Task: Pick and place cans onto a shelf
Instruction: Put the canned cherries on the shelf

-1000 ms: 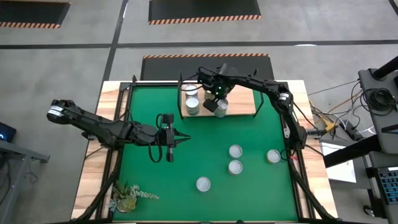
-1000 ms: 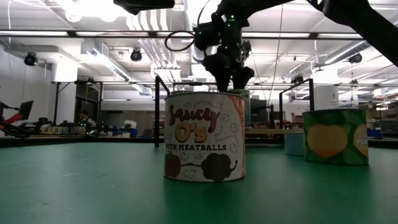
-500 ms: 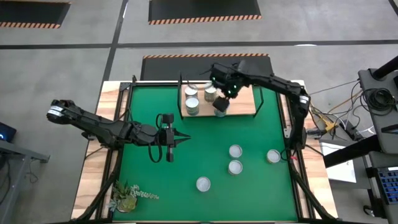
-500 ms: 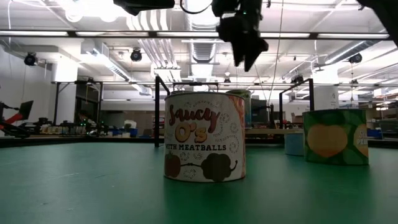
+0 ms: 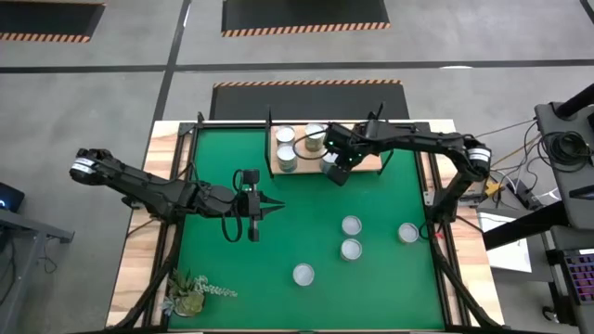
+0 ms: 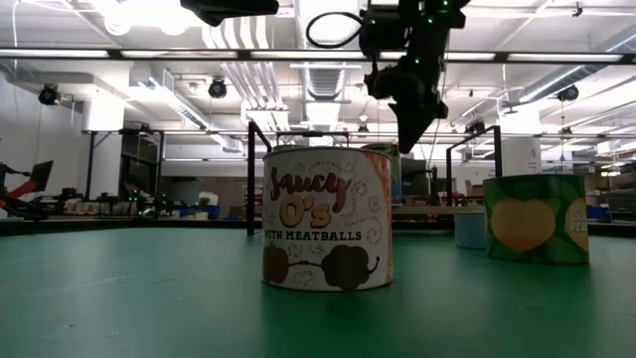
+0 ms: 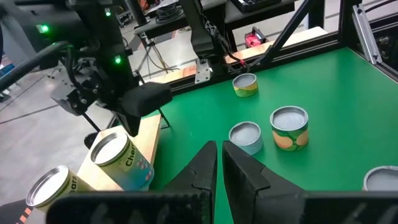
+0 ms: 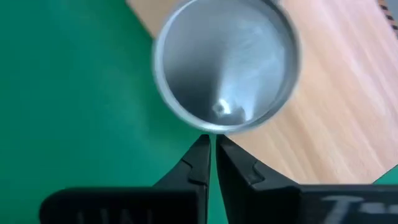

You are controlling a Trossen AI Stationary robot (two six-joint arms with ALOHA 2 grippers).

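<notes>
The shelf (image 5: 367, 160), a light wood board with black posts, stands at the table's far side. Three cans (image 5: 289, 160) stand on its left part. A further can (image 8: 227, 62) stands at the shelf's near edge, right under my right gripper (image 8: 210, 140). That gripper (image 5: 334, 173) hovers shut and empty above it. Several cans (image 5: 351, 225) stand on the green mat at near right. My left gripper (image 5: 275, 207) waits shut over the mat's left middle, holding nothing.
A green plant sprig (image 5: 190, 292) lies at the near left corner. In the low view a "Saucy O's" can (image 6: 328, 219) stands close in front, and a green can (image 6: 537, 219) stands to its right. Bare mat lies between the shelf and the loose cans.
My right gripper has stayed above the can at the shelf's near edge and shifted a little toward the table's right edge. Its spread fingers have closed on nothing. The can stays upright on the shelf.
</notes>
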